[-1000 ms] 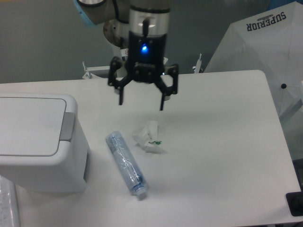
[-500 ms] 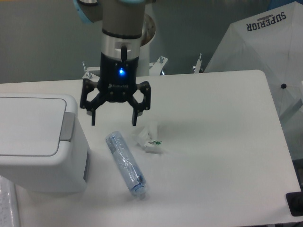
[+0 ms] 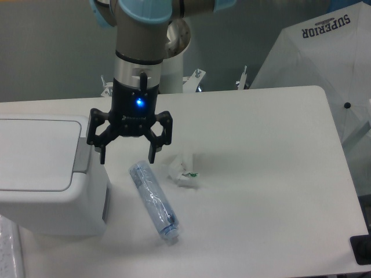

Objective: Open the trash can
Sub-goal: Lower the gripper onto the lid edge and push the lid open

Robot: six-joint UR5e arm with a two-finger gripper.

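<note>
The trash can [image 3: 46, 174] is a large boxy white bin at the left of the table, its flat lid down and its grey push panel [image 3: 83, 155] on the right end of the top. My gripper [image 3: 127, 156] hangs open and empty just right of the panel, pointing down, its left finger near the bin's right edge. I cannot tell whether it touches the bin.
A clear plastic bottle [image 3: 153, 200] lies on the white table [image 3: 266, 174] below the gripper. Crumpled white paper [image 3: 182, 171] lies to its right. A white umbrella [image 3: 319, 52] stands beyond the table's far right corner.
My gripper has moved left and down, from above the paper to beside the bin's push panel. It has stayed open. Nothing on the table has moved.
</note>
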